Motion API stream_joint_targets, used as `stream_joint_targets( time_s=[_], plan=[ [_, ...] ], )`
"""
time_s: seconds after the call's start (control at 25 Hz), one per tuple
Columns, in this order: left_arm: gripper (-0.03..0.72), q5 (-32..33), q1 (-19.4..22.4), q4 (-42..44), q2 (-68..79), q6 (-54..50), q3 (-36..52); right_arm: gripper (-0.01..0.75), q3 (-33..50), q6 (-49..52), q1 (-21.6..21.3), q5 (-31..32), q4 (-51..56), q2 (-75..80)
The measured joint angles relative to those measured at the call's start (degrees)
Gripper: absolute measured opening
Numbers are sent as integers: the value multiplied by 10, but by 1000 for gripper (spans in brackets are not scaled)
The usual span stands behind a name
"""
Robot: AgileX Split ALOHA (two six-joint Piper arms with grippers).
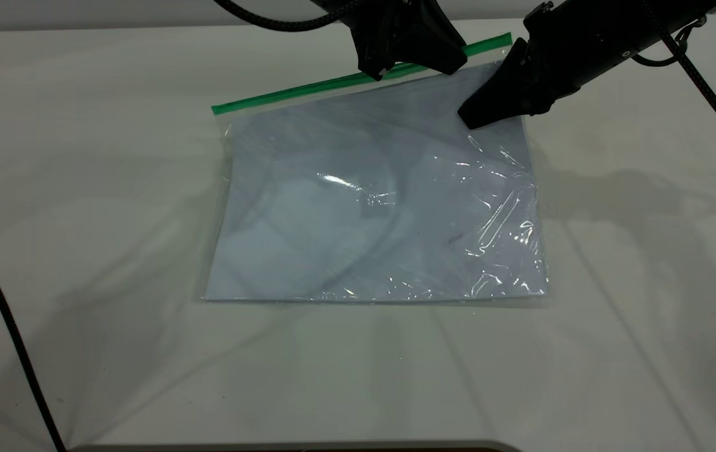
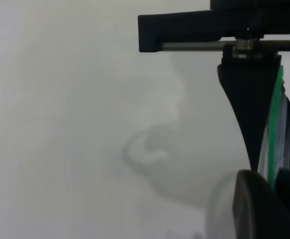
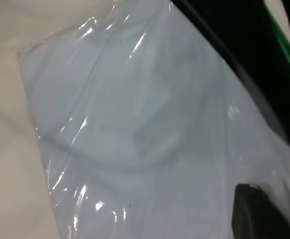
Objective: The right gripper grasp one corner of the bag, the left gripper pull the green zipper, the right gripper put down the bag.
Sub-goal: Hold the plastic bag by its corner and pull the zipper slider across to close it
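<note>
Midway across a white-draped table [image 1: 81, 188], the bag [image 1: 370, 207] is seen held at a slope, its far edge raised well above the table. The green zipper [image 1: 307, 88] is straddled by the left gripper [image 1: 383, 70], the strip visibly held between its narrowed fingers [image 2: 247, 124]. The right gripper [image 1: 474, 116] is poised at the far right corner; its fingers pinch the film. Thin, slick and floppy, the pouch is best held at a corner by the zipper.
</note>
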Motion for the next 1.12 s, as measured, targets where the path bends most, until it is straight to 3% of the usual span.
stream_joint_targets(
  time_s=[0.12, 0.44, 1.12],
  plan=[
    [53, -1, 0, 1, 0, 0, 0, 37, 0, 7, 0, 1, 0, 0],
    [52, 1, 0, 36, -1, -31, -3, 37, 1, 37, -4, 2, -5, -18],
    [54, -3, 35, 35, -3, -44, -5, 37, 1, 49, -89, 104, 45, -28]
  ],
)
